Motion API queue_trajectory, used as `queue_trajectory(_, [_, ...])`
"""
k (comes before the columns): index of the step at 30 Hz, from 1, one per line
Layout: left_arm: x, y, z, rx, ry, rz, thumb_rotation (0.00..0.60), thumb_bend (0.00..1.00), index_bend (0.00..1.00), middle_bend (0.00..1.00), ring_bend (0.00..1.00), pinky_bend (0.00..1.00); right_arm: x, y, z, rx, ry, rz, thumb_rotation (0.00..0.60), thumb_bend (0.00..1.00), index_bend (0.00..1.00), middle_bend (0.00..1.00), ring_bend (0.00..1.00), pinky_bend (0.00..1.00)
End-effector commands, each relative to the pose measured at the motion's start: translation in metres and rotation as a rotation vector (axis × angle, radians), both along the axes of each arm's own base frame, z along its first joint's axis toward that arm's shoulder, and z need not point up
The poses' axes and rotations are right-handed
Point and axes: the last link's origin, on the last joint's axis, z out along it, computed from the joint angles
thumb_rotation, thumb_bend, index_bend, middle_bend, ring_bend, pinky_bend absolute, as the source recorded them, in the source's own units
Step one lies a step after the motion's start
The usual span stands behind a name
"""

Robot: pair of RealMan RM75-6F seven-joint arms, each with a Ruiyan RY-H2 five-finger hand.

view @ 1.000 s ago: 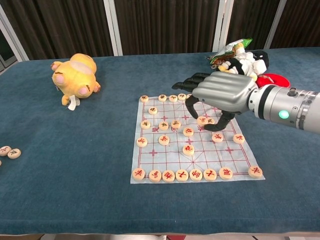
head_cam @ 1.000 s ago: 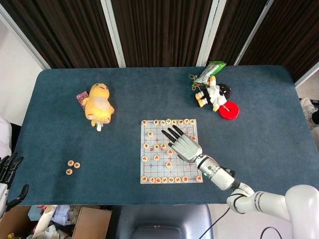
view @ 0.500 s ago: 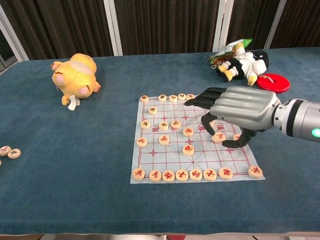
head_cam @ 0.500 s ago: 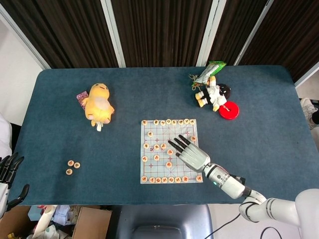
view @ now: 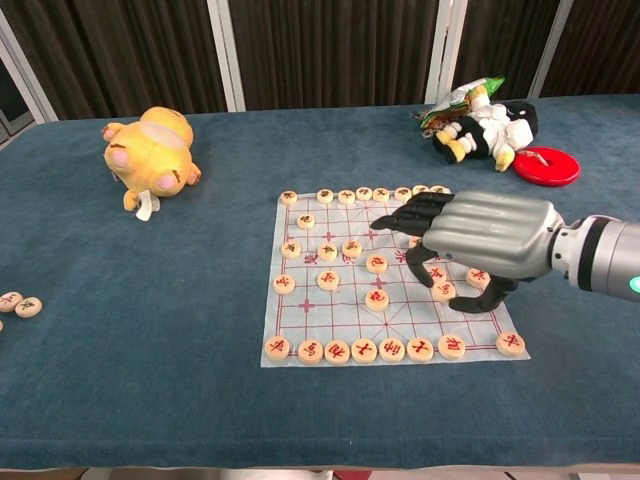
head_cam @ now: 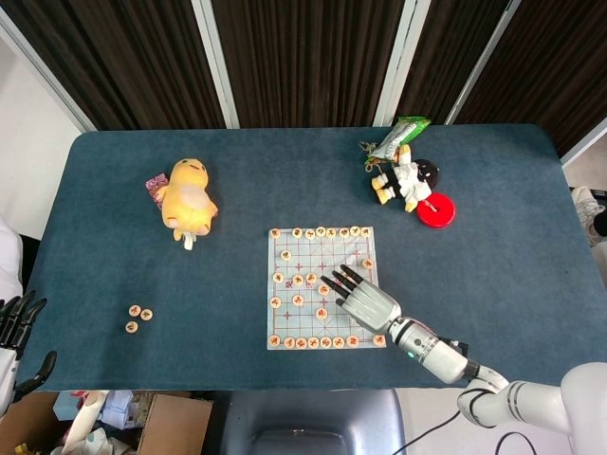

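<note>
A paper Chinese chess board (head_cam: pixel 325 248) (view: pixel 320 315) lies at the table's middle front, with round wooden pieces (view: pixel 377 264) spread over it. My right hand (head_cam: pixel 365 305) (view: pixel 480 238) hovers low over the board's right half, palm down. Its dark fingers (view: pixel 412 212) are spread and curl toward a piece (view: pixel 443 291). That piece sits between a fingertip and the thumb; I cannot tell whether they touch it. My left hand (head_cam: pixel 13 324) hangs off the table's left front corner, fingers apart and holding nothing.
A yellow plush (head_cam: pixel 188 201) (view: pixel 150 150) lies at the left. Three loose pieces (head_cam: pixel 137 318) sit near the left front. At the back right are a black-and-white plush (head_cam: pixel 406 180) (view: pixel 490 125), a green snack bag (head_cam: pixel 398 135) and a red disc (head_cam: pixel 435 209) (view: pixel 545 165).
My right hand has drawn back from the board's far middle toward its near right side and dropped lower over the pieces. The left hand has not moved.
</note>
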Motion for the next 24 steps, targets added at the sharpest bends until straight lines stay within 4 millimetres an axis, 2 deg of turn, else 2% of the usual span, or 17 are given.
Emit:
queue_trajectory(1, [-0.0001, 0.0003, -0.0001, 0.000, 0.001, 0.000, 0.600, 0.39, 0.00, 0.00, 0.00, 0.02, 0.0002, -0.0002, -0.0010, -0.001, -0.001, 0.000, 0.600, 0.45, 0.61, 0.06, 0.00, 0.00])
queue_trajectory(11, [-0.0003, 0.0004, -0.0002, 0.000, 0.001, 0.002, 0.600, 0.39, 0.00, 0.00, 0.00, 0.02, 0.0019, -0.0006, -0.0070, 0.007, -0.002, -0.004, 0.600, 0.45, 0.58, 0.06, 0.00, 0.00])
queue_trajectory(21, [-0.0003, 0.0005, 0.0000, -0.003, -0.001, 0.000, 0.600, 0.39, 0.00, 0.00, 0.00, 0.02, 0.0017, -0.0011, -0.0059, -0.004, 0.001, -0.005, 0.600, 0.44, 0.53, 0.06, 0.00, 0.00])
queue_trajectory(24, [-0.0003, 0.0003, -0.0002, -0.003, -0.001, 0.001, 0.600, 0.39, 0.00, 0.00, 0.00, 0.02, 0.0030, -0.0011, -0.0026, -0.009, -0.017, -0.011, 0.600, 0.44, 0.49, 0.06, 0.00, 0.00])
